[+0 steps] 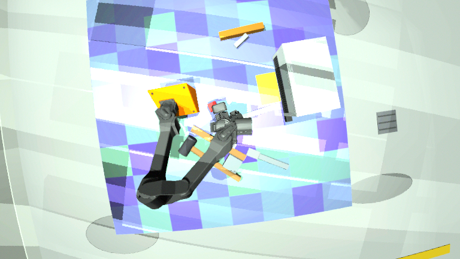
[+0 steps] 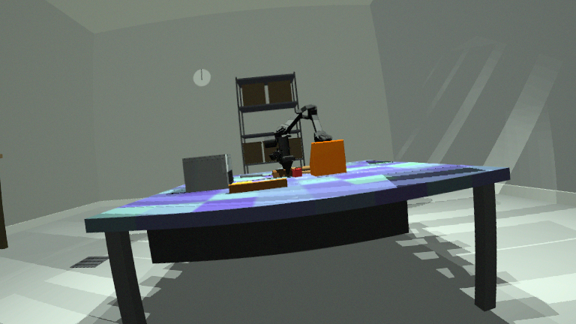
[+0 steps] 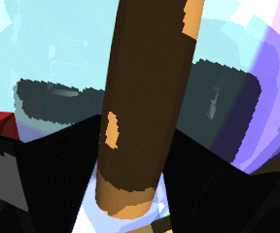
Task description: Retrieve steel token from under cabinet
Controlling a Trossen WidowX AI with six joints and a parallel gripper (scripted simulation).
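Note:
The white cabinet stands at the right in the top view, its dark vented front facing the arm. The yellow marked area lies in front of it. I cannot make out the steel token. My gripper points down low over the table, short of the yellow area. It is shut on a round wooden handle, whose rounded end shows below the fingers in the wrist view. The far part of the held tool is washed out by glare in the top view, so its tip is unclear.
A red block is beside the gripper. A dark-headed mallet, another wooden handle and a pale strip lie near the forearm. An orange bar and small white block lie farther off.

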